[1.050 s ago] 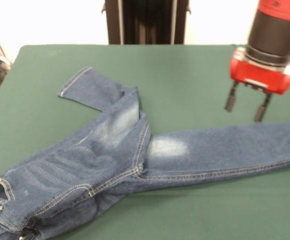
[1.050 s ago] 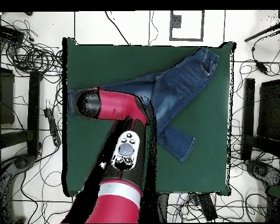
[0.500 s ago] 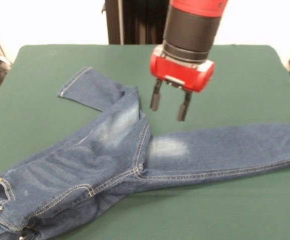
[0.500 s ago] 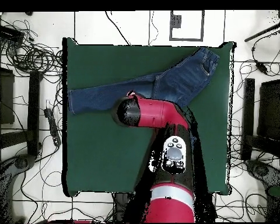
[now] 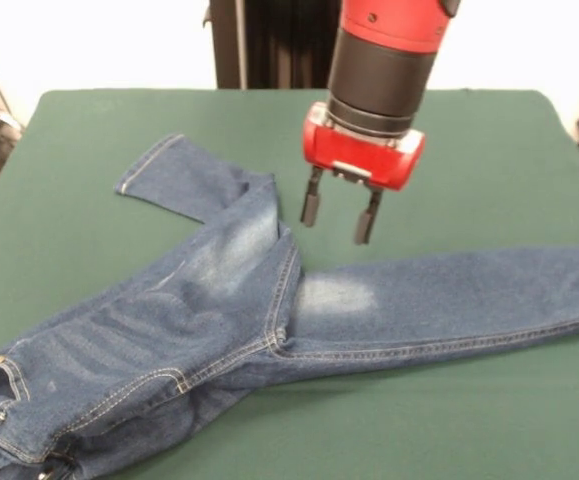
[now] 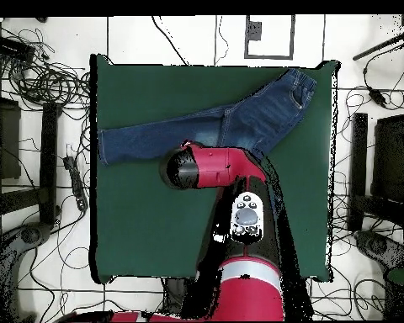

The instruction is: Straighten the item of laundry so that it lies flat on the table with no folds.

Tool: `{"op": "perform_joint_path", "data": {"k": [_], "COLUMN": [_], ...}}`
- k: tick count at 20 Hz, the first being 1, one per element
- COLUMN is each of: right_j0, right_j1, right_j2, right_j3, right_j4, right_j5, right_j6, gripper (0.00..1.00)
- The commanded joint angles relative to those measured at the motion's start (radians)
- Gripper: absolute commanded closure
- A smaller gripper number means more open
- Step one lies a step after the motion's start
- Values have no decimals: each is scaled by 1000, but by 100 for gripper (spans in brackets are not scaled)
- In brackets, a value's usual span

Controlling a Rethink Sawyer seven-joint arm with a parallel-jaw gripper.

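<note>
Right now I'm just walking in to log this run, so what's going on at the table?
The Sawyer arm holds its open gripper above the jeans, near the crotch, gripping nothing. The jeans lie spread on the green table, one leg stretched out long, the other bent away with its cuff toward the far side. They are not yet flat.

The claw [image 5: 338, 212] hangs downward, fingers parted, empty.

Green table [image 5: 449, 130], crumpled jeans [image 5: 219, 320] atop
</note>
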Motion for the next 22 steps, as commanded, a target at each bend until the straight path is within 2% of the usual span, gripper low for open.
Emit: {"op": "perform_joint_path", "data": {"k": [1, 9, 22], "right_j0": [6, -110, -170], "right_j1": [91, 70, 52], "right_j2": [163, 282, 333], "right_j3": [111, 209, 260], "right_j4": [-37, -91, -209], "right_j5": [58, -24, -1], "right_j6": [-64, -141, -120], "gripper": [0, 0, 0]}}
